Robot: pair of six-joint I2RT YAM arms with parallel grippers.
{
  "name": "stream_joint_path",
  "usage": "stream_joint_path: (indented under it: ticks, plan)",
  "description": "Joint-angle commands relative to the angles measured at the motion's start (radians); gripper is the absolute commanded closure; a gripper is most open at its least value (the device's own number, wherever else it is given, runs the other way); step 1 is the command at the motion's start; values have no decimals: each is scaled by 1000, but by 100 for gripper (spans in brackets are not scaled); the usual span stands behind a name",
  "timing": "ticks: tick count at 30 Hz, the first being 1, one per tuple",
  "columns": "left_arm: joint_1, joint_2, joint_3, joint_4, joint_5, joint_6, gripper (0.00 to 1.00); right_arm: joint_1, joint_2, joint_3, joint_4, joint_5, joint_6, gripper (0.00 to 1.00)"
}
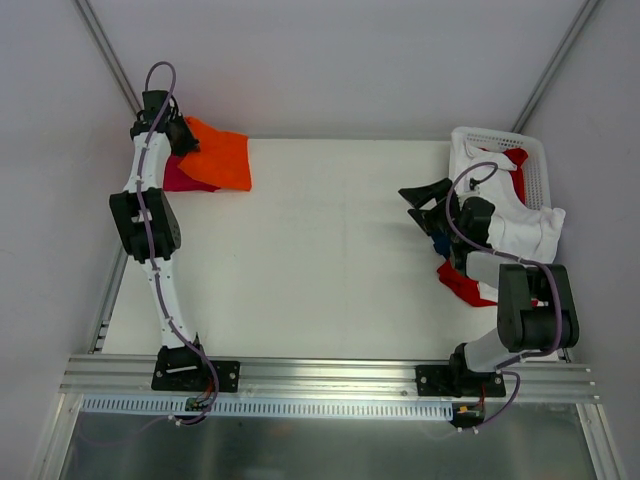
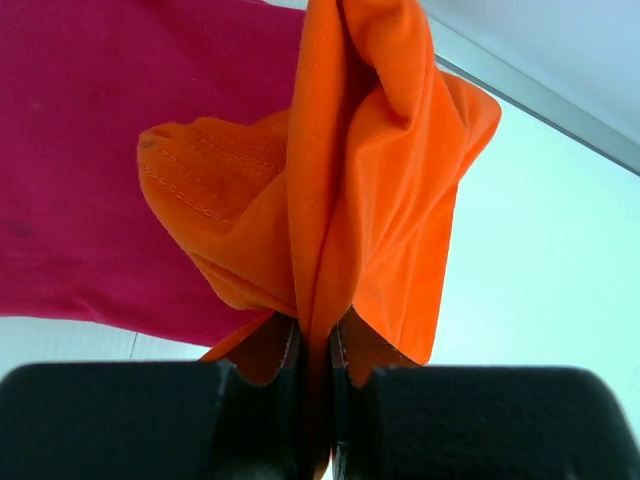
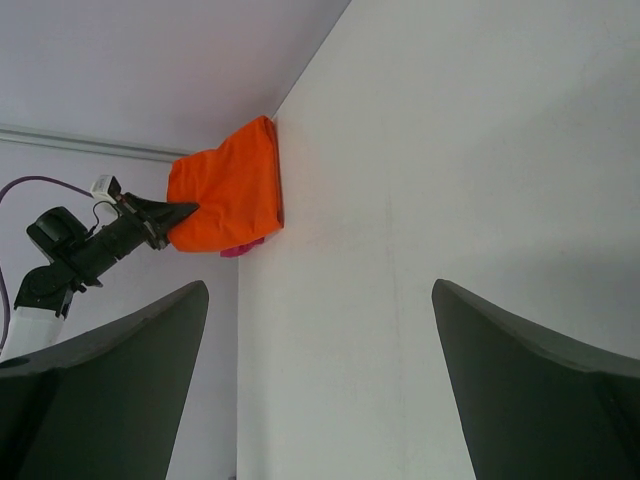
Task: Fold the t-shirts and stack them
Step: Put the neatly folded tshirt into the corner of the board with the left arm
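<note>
White tabletop (image 1: 330, 250) fills most of the top view. Far-R corner: white slotted basket (image 1: 535, 150) w/ a white t-shirt (image 1: 525, 232) spilling over its near rim. A red t-shirt (image 1: 465, 287) lies on the table closer to the arm bases, w/ a scrap of dark blue cloth (image 1: 441, 244) btwn them, mostly hidden by the R arm.

Far-L corner: orange t-shirt (image 1: 222, 158), bunched, sits on top of the magenta t-shirt (image 1: 176, 180), which shows at its near-L side.

Left gripper (image 2: 315, 345) is clenched on a gathered edge of the orange; L wrist cam shows cloth pinched btwn both fingers. Right gripper (image 3: 320, 290) is spread wide w/ nothing btwn the fingers, just beside the basket pile and facing across the table at the orange.

Key relation: the orange runs from the L claw out toward the table's middle, i.e. rightward and a bit nearer. L arm is right on it; R claw is well apart, across the whole table. Prob. L arm alone settles it on the magenta, while R is better placed for the unfolded pile.
</note>
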Motion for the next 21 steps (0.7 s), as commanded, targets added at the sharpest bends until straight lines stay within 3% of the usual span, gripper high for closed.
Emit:
stream_joint_path:
  ticks: [1, 21]
  plan:
    - [9, -121, -13, 4, -85, 18, 100, 3, 27, 13, 95, -30, 17, 1]
    - [44, -136, 39, 1, -148, 10, 100, 11, 113, 10, 188, -60, 45, 1]
